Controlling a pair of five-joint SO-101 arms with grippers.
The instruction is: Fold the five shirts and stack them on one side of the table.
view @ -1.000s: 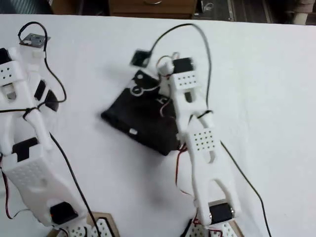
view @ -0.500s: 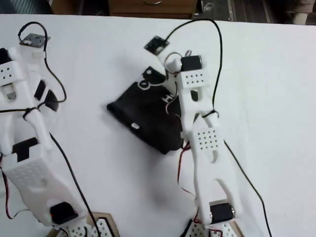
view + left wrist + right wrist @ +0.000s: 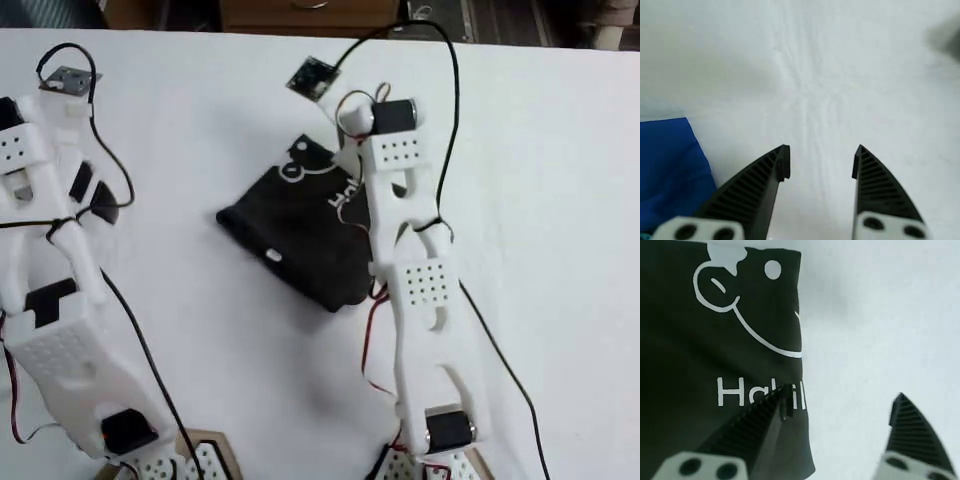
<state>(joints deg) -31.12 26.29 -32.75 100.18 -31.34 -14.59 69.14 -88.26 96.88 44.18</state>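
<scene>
The right end effector [image 3: 842, 400], fingers apart, hangs over the edge of the folded black shirt [image 3: 715, 340]: cloth under one finger, bare surface [image 3: 880, 315] under the other. Likely step: getting ready to grip it. Next, lower and clamp that edge.

1. Place: a robotics lab or workshop bench, indoors.
2. Two white plastic arms, the left arm [image 3: 60, 330] and the right arm [image 3: 420, 300], with perforated shells and black motors at the joints.
3. Bare black and red cables [image 3: 457, 95] looped along the arms. A small uncased board [image 3: 311, 77] sits at the right arm's wrist.
4. Wooden base plates [image 3: 210, 450] under the arms at the near edge.
5. Table [image 3: 560, 150] under a creased white cloth, with one black shirt [image 3: 295, 235] on it.
6. Wooden cabinet [image 3: 310, 12] beyond the far edge.
</scene>
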